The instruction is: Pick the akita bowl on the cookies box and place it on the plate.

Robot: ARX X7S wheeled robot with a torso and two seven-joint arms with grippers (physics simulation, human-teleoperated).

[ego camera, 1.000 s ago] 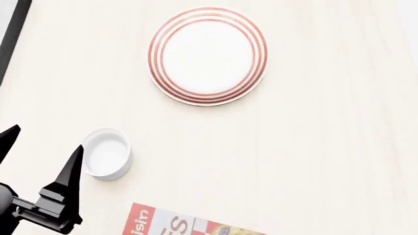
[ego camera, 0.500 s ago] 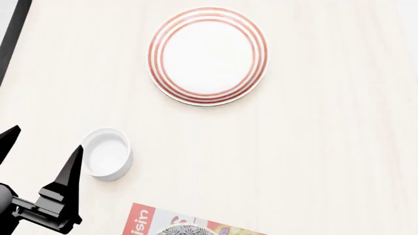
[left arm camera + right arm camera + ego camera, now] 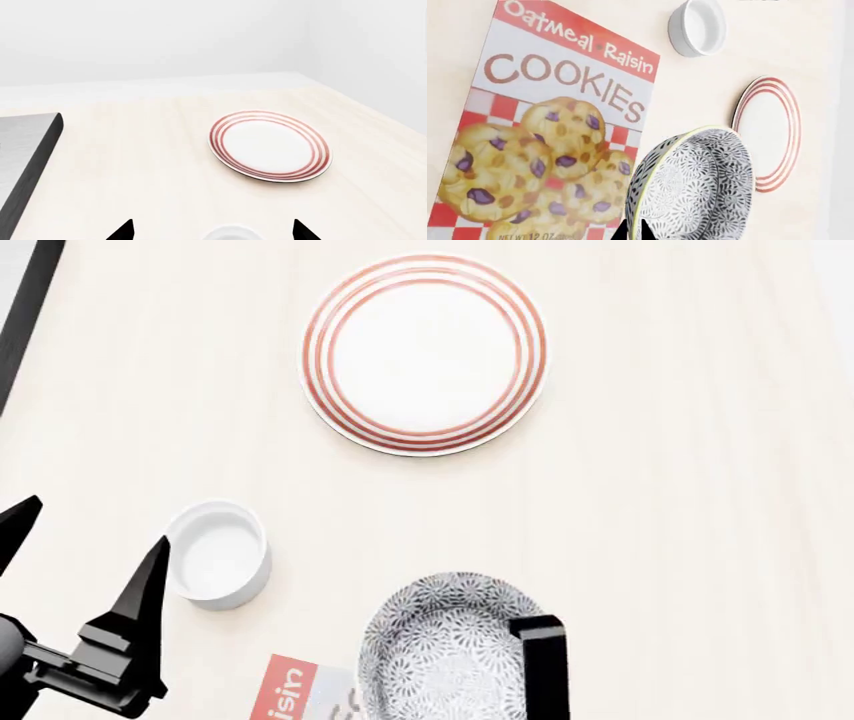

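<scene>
Right gripper (image 3: pixel 541 665) pinches akita bowl (image 3: pixel 447 650) by rim, bowl lifted clear above cookies box (image 3: pixel 547 135) for carry. Plate (image 3: pixel 424 352) waits toward counter's far edge. Left gripper (image 3: pixel 80 550) spread, idle beside ramekin (image 3: pixel 220 555).

A small plain white ramekin (image 3: pixel 218 555) stands upright on the pale wooden table (image 3: pixel 667 490), just beside the jaw of the left gripper (image 3: pixel 94 522) that lies nearer the robot's middle in the head view. In the left wrist view its rim (image 3: pixel 230 233) shows low between the two spread jaw tips. A dark grey slab with a black edge (image 3: pixel 27 160) lies on the table well off to the outer side of those jaws, and a bare white wall (image 3: pixel 167 35) rises beyond the table's far edge ahead of them.
</scene>
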